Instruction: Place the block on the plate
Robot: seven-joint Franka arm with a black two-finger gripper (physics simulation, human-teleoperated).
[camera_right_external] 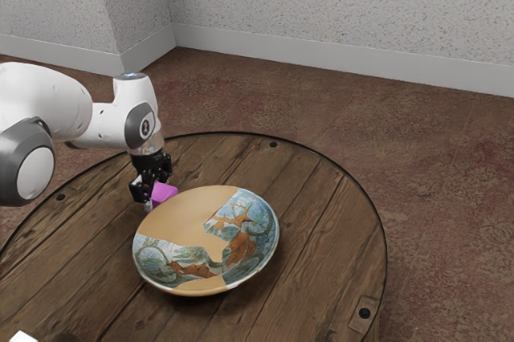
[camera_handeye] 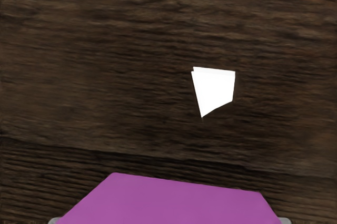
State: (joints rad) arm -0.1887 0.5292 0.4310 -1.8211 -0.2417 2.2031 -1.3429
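Note:
My gripper (camera_right_external: 158,193) is low beside the plate's far left edge in the exterior view, shut on the purple block (camera_right_external: 165,192). The wide, shallow plate (camera_right_external: 173,225) has an orange and blue-green painted pattern and rests on the round table. The block appears close to the plate's rim, outside it; whether they touch I cannot tell. In the wrist view the block (camera_handeye: 174,200) is large at the lower edge, with a grey fingertip of my gripper (camera_handeye: 169,221) against each side.
The round wooden table (camera_right_external: 329,238) has a dark metal rim. A flat white shape (camera_handeye: 215,90) lies against the wood in the wrist view. The same white object (camera_right_external: 22,337) is at the exterior view's lower left corner. Carpet and grey walls surround the table.

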